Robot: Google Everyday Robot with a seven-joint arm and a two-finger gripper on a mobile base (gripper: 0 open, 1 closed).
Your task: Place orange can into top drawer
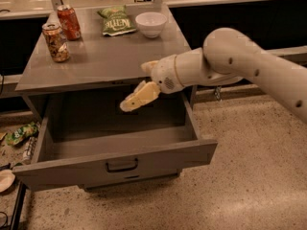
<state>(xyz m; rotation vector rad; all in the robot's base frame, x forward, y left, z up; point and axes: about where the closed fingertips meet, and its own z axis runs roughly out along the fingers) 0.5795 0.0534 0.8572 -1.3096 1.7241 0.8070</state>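
The orange can, dull brownish-orange with a speckled pattern and silver top, stands upright near the left edge of the grey cabinet top. The top drawer is pulled wide open below, with a small dark bar handle on its front, and its inside looks empty. My gripper hangs over the open drawer near the cabinet's front edge, to the right of the can and well apart from it. It holds nothing that I can see.
A brighter red-orange can stands behind the speckled one. A green chip bag and a white bowl sit at the back of the cabinet top. Litter lies on the floor at the left. Speckled floor lies to the right.
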